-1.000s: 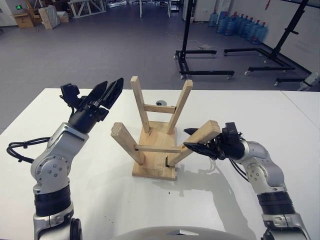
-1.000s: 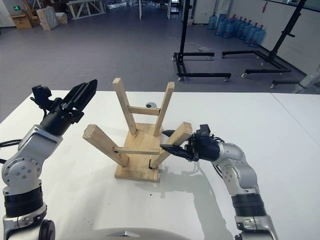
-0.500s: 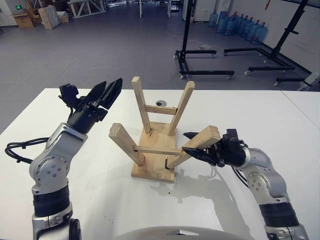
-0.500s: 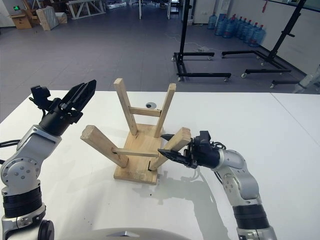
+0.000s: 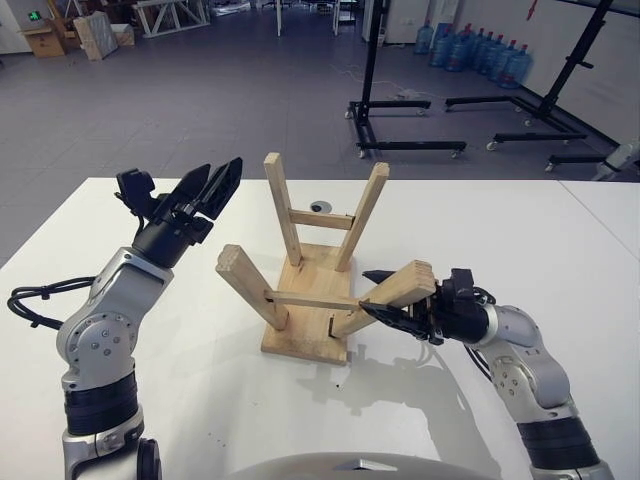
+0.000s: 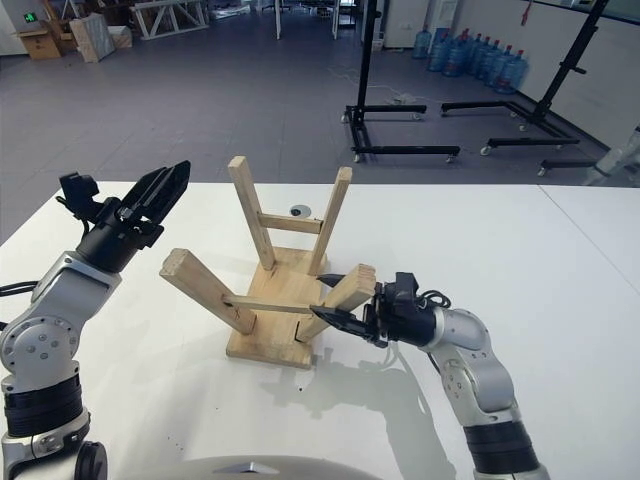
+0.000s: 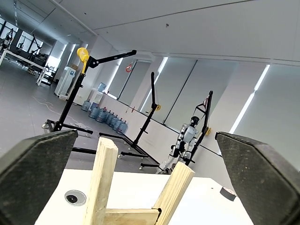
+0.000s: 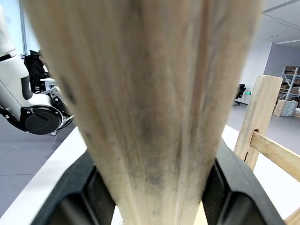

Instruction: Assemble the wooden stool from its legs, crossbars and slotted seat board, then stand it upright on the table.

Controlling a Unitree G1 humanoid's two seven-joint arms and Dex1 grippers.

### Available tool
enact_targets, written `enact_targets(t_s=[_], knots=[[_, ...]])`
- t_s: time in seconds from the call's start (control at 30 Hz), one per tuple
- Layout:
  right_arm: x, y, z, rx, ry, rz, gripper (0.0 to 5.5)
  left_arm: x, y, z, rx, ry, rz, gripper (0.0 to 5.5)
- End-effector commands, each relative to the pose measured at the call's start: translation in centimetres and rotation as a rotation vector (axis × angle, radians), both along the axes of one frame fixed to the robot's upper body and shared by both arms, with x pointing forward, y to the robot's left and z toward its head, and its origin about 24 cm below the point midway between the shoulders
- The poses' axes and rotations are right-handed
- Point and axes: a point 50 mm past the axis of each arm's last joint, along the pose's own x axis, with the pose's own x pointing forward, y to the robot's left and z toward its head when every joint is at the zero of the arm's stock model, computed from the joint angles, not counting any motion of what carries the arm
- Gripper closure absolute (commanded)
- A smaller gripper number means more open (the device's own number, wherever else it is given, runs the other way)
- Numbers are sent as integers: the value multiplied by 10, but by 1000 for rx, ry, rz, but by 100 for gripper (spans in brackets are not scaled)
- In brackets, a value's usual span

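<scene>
Clamping one slanted leg (image 5: 408,282) of the upturned pale wooden stool (image 5: 306,332)
The right gripper (image 5: 378,296) is squeezing it; the left gripper (image 5: 214,181) is hovering alongside, fingers apart.

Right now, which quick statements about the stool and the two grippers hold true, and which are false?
1. The stool is upside down, its seat board flat on the table. True.
2. The right gripper is shut on the near right leg. True.
3. The left gripper holds a crossbar. False: it is open, raised to the left of the stool, touching nothing.
4. One leg lies loose on the table. False: three legs are joined to the seat board, and the right gripper holds the fourth.
</scene>
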Motion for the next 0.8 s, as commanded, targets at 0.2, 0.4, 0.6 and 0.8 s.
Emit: enact_targets(t_s=[0.2, 0.4, 0.6, 0.8], knots=[[5, 11, -7, -76, 24, -12, 345, 2, 3, -2, 20, 15, 11, 10], [11, 14, -6, -127, 26, -37, 345, 2, 3, -1, 19, 9, 18, 10], [19, 18, 7, -131, 30, -56, 345, 2, 3, -2, 18, 6, 20, 10], [19, 25, 10, -150, 27, -53, 345, 2, 2, -2, 17, 6, 18, 10]])
